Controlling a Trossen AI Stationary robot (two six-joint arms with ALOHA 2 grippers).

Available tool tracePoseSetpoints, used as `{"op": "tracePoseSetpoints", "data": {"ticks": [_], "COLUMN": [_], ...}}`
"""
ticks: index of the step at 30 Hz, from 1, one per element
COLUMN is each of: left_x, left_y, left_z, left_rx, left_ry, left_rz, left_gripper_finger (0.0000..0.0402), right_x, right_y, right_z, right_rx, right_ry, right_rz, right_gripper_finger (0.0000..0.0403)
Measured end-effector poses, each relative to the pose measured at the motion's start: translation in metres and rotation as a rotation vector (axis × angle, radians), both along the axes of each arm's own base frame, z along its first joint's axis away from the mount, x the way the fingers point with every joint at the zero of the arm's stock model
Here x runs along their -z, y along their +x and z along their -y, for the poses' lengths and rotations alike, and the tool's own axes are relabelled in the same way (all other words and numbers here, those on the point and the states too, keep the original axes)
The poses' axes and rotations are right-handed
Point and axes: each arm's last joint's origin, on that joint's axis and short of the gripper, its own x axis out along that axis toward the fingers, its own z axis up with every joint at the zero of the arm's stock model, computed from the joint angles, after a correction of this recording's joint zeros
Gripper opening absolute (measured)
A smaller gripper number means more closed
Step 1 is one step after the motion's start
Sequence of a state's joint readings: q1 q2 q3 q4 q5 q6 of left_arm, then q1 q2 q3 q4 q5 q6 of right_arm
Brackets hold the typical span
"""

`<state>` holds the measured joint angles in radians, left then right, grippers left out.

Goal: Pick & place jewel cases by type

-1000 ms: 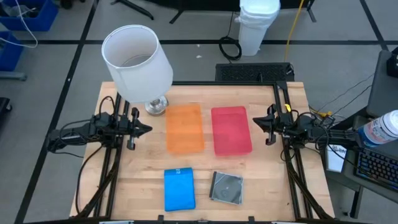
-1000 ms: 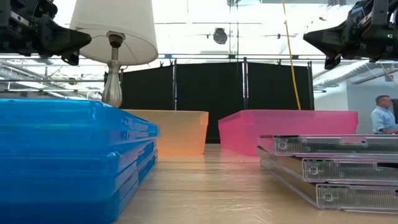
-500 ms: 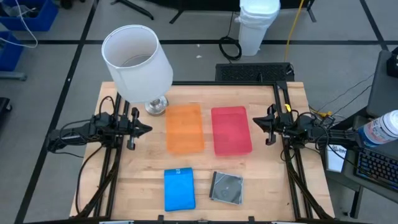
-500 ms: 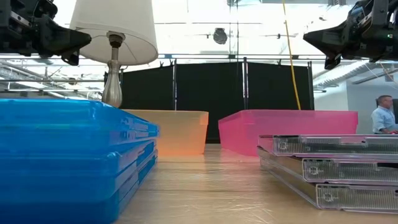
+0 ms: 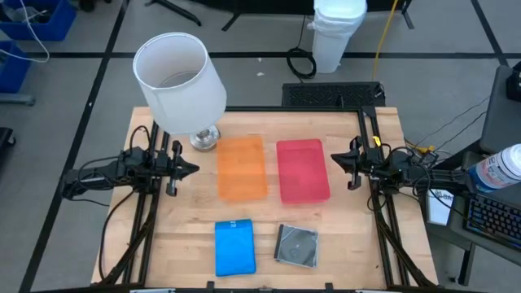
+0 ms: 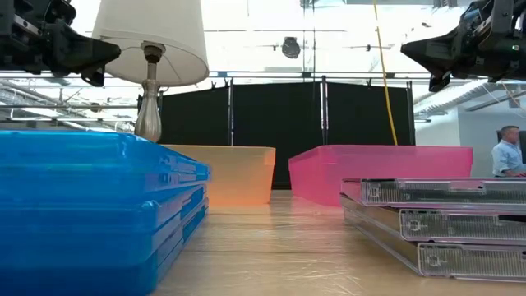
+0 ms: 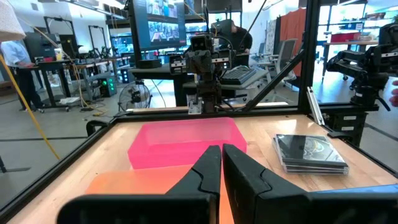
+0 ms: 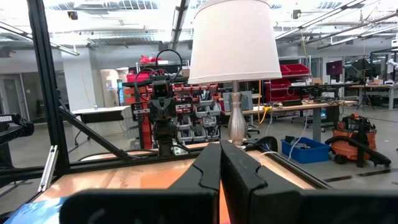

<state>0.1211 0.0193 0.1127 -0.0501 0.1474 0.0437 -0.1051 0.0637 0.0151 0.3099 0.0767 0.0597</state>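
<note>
A stack of translucent blue jewel cases (image 5: 234, 247) lies on the table near its near edge; a stack of clear cases with dark insides (image 5: 295, 244) lies to its right. In the low view the blue stack (image 6: 90, 214) and the clear stack (image 6: 436, 222) fill the foreground. The left wrist view shows the clear stack (image 7: 311, 152). My left gripper (image 5: 195, 169) hovers shut at the table's left side, raised, left of the orange tray. My right gripper (image 5: 332, 160) hovers shut at the right side, beside the red tray. Both touch nothing.
An orange tray (image 5: 242, 167) and a red tray (image 5: 303, 169) lie side by side mid-table. A lamp with a white shade (image 5: 179, 81) stands at the far left corner. Bare wood lies between trays and case stacks. A person (image 6: 505, 152) shows beyond the table.
</note>
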Motion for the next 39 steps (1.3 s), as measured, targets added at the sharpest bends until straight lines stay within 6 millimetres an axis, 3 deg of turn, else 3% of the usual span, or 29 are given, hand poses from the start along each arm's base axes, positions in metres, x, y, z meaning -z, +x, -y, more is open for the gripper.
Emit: {"op": "tracePoseSetpoints", "data": {"ticks": [7,19,24,28,33,39], "left_x": [0.0,0.0,-0.001,-0.006,-0.014,-0.039], "left_y": [0.0,0.0,0.0,0.002,0.016,0.054], "left_z": [0.0,0.0,-0.001,0.001,0.004,0.019], "left_rx": [0.001,0.009,-0.016,0.067,0.077,0.169], "left_ry": [-0.015,-0.245,-0.32,-0.37,-0.369,-0.285], "left_rz": [0.0,-0.006,0.005,0.009,-0.057,-0.237], "left_gripper_finger": [0.0026,0.0026,0.0026,0.0026,0.0026,0.0026], "right_x": [0.0,-0.001,-0.003,-0.005,0.002,-0.03], "right_y": [0.0,0.0,-0.001,-0.001,0.004,0.008], "right_z": [0.0,0.0,0.0,-0.003,-0.01,-0.017], "right_rx": [-0.002,-0.039,-0.04,-0.097,-0.19,-0.144], "right_ry": [0.01,0.154,0.149,0.07,-0.031,-0.028], "right_rz": [0.001,0.038,0.064,0.069,-0.07,-0.322], "right_gripper_finger": [0.0,0.0,0.0,0.0,0.0,0.0]}}
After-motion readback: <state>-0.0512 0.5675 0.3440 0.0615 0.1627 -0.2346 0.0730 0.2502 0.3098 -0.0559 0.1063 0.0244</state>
